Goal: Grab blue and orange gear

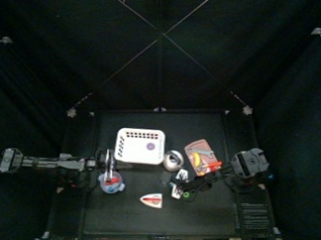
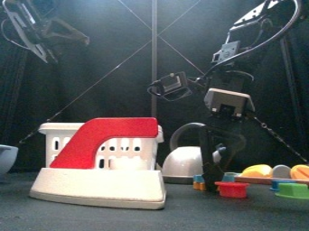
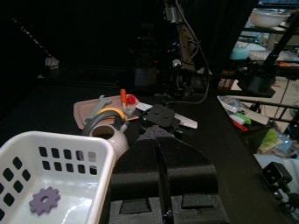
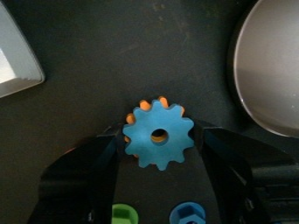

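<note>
**Closing on the gear without nudging it**

On the left side of the counter our left arm rests, its end effector lifted above the surface beside the white perforated box; its jaws look drawn together, though we cannot tell for certain. We leave it there.

Moving right, past the white dome-shaped object, we come to the step in hand. Our right end effector points down at the counter with its jaws standing wide — one on each side of the blue and orange gear, which lies flat between them, blue face up with the orange layer peeping out at its far edge. Nothing is gripped yet.

To do this well, we judge the gear should sit centred between the jaws before they shut, so both pads meet the teeth together and neither pushes it sideways. We want the jaw tips low enough to catch both layers — a hold on the upper edge alone could let the piece pop out. We close gently, then lift straight up, clear of the dome and of the small green and blue pieces near the wrist.
</note>
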Motion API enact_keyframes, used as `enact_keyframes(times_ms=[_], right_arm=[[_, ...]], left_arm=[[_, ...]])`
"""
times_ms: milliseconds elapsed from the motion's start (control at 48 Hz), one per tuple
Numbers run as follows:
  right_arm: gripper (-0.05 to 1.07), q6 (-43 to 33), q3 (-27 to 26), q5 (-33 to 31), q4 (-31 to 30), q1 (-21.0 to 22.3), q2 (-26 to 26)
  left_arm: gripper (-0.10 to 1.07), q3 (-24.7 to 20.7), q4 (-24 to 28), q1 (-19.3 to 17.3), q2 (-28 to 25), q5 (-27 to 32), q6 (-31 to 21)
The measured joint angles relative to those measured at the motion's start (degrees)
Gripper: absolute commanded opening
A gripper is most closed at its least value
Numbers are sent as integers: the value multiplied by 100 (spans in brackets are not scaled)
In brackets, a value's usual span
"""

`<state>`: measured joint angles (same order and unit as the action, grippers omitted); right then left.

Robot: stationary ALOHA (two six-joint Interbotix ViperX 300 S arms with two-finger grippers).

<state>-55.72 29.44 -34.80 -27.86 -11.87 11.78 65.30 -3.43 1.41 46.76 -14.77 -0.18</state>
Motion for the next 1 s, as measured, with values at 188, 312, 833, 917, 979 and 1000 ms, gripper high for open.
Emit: enact_keyframes(times_ms=[188,312,833,917,979,1000], right_arm=[[68,26,-97,-272,-26,9,-9],[67,26,-220,-483,-53,0,-123],[67,26,-325,-439,-53,9,-202],[67,26,-325,-369,-62,9,-202],[67,26,-325,-334,-62,9,-193],[67,26,-325,-325,-62,9,-202]], left_arm=[[-3,0,0,0,0,0,0],[-3,0,0,0,9,0,0],[-3,0,0,-26,9,-35,0],[-3,9,0,-26,9,-88,0],[-3,18,0,-26,9,-97,0],[-3,18,0,-18,9,-97,0]])
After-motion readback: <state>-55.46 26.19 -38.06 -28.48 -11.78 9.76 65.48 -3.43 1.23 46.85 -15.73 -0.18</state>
